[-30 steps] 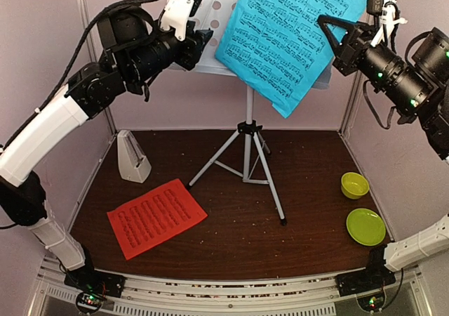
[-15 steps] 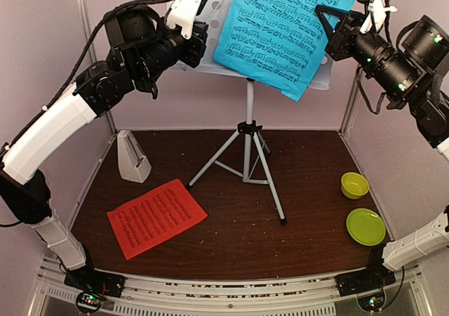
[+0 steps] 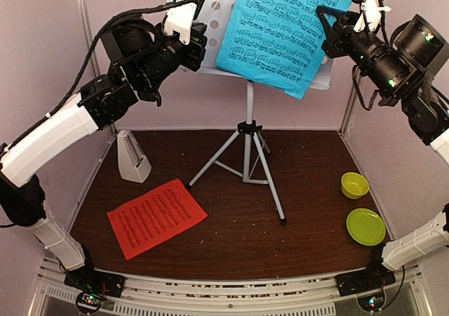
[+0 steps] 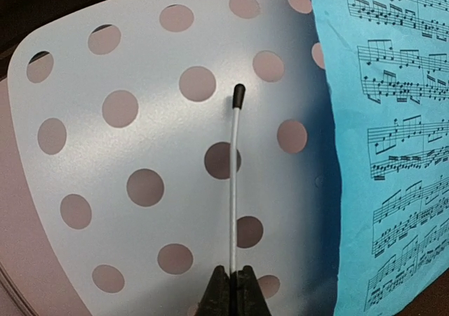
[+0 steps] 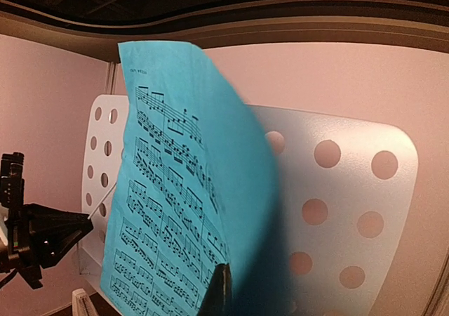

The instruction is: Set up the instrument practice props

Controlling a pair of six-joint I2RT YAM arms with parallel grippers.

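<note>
We take this for a robotics lab cell, not a music room. The dark bench [image 3: 231,225] is boxed in by plain lilac walls [image 3: 35,35] set in metal posts [image 3: 85,14]. The left arm [image 3: 49,133] and right arm [image 3: 393,56] are bolted to a ridged rail [image 3: 224,288] at its near edge, with lit boards [image 3: 88,300] at their bases and a black cable [image 3: 140,11] overhead. The stand [image 3: 249,130], blue sheet [image 3: 280,28], red sheet [image 3: 156,216], metronome [image 3: 132,158], bowl [image 3: 354,185] and plate [image 3: 365,226] look like laid-out props.
</note>
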